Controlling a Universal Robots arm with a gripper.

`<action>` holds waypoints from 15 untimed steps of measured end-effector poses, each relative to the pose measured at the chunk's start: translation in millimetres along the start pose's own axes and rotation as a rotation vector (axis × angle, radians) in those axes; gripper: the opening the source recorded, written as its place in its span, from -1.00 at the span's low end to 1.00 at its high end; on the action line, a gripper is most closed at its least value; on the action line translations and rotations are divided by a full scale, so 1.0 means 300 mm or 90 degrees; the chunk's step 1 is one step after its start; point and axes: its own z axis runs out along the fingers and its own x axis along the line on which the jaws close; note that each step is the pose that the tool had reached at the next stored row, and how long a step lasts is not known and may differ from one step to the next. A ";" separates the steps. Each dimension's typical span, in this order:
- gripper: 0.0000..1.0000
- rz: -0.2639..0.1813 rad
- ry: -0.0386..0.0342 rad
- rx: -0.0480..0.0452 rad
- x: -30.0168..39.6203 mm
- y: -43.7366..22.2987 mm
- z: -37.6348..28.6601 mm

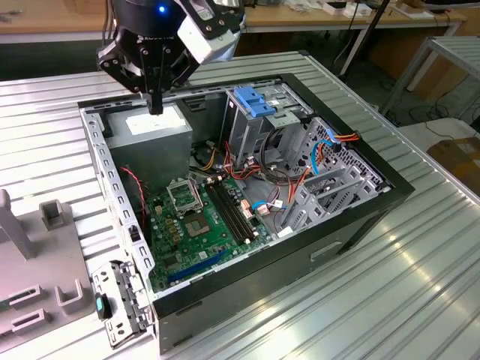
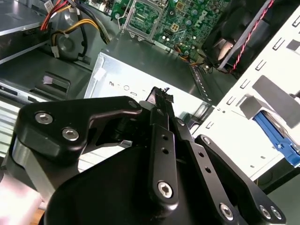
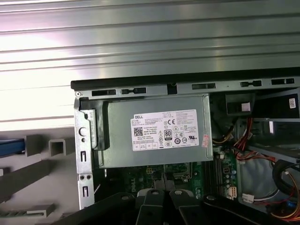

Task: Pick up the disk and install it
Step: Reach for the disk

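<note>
The gripper [image 2: 161,99], fingers pressed together and empty, hangs above the power supply [image 1: 150,129] at the exterior view's far left of the open computer case [image 1: 225,289] — the disk [image 3: 9,146] lies well apart, outside the case on a grey holder [image 3: 42,192].

In the case [image 1: 330,240], the power supply [image 1: 150,131] lies behind the motherboard [image 1: 199,221], below the pincer [image 1: 156,106].
</note>
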 end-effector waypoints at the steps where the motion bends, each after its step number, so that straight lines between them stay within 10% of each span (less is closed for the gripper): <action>1: -0.79 0.000 0.0000 0.0000 0.016 -0.001 0.000; 15: -0.79 0.000 0.0000 0.0000 0.169 -0.013 -0.005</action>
